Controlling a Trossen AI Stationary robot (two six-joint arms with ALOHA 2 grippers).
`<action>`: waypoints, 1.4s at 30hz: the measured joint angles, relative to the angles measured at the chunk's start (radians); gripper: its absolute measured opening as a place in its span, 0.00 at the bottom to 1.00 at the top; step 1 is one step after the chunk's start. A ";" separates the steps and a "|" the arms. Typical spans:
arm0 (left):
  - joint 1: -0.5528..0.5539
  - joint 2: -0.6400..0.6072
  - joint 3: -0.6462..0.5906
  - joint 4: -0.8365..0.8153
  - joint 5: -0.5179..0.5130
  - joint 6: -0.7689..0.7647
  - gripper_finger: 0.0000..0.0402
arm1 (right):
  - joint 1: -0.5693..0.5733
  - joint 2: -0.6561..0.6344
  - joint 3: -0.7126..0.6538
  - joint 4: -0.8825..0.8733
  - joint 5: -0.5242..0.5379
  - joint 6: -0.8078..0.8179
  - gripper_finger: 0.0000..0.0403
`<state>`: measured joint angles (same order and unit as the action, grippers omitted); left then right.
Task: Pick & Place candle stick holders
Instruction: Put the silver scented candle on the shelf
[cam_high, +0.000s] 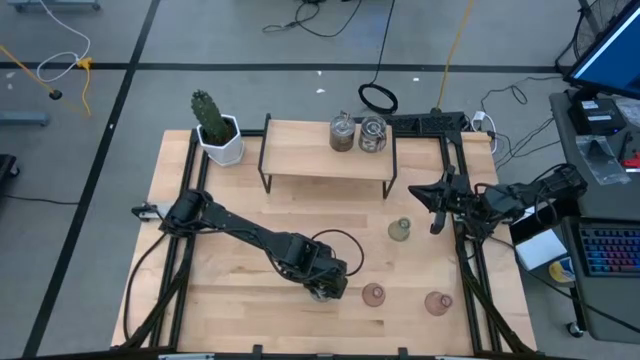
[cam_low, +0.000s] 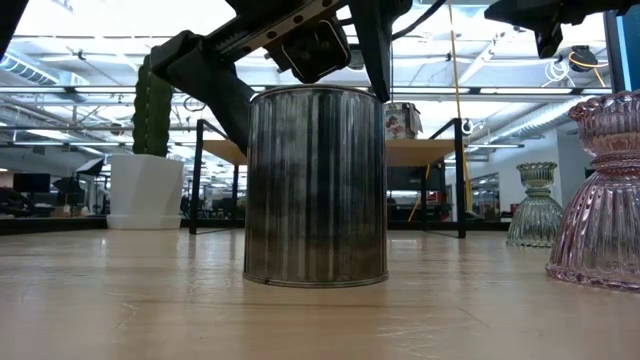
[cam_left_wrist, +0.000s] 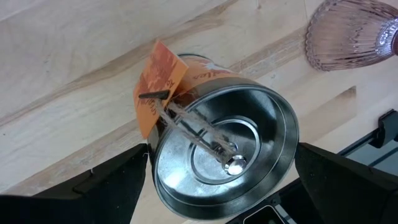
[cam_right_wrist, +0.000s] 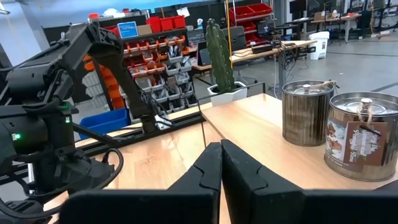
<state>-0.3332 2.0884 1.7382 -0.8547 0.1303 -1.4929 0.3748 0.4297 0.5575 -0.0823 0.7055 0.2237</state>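
A round silvery holder (cam_low: 315, 190) with a lid and an orange tag (cam_left_wrist: 155, 87) stands upright on the table's near middle. My left gripper (cam_high: 322, 283) is open above it, one finger on either side of its top (cam_left_wrist: 224, 155). Two more silvery holders (cam_high: 342, 133) (cam_high: 373, 133) stand on the wooden shelf (cam_high: 300, 160). A pale green holder (cam_high: 400, 230) and two pink ones (cam_high: 373, 294) (cam_high: 437, 302) stand on the table to the right. My right gripper (cam_right_wrist: 221, 162) is shut and empty, raised at the right (cam_high: 428, 197). My left gripper comes at the silvery holder from above, pointing down, its fingers (cam_left_wrist: 118, 180) beside the rim of the lid (cam_left_wrist: 289, 124) on two opposite sides. I cannot tell whether they touch it. The holder stands upright on its base on the table.
A cactus in a white pot (cam_high: 215, 130) stands at the far left by the shelf. The nearest pink holder (cam_left_wrist: 351, 34) is just right of my left gripper. The table's black frame rails (cam_high: 470, 270) run along its sides. Bare wood (cam_high: 230, 290) lies left of the left gripper.
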 joint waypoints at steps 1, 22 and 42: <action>0.000 0.000 0.000 -0.001 0.000 0.000 1.00 | 0.000 0.000 0.000 0.002 0.000 0.000 0.00; 0.000 0.000 0.000 -0.007 0.001 -0.026 0.99 | 0.000 0.000 0.000 0.002 0.000 0.000 0.00; 0.000 0.000 0.000 0.001 0.000 -0.021 0.99 | 0.000 0.000 0.000 0.002 0.000 0.000 0.00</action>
<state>-0.3332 2.0886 1.7382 -0.8536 0.1307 -1.5137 0.3748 0.4297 0.5571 -0.0807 0.7055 0.2234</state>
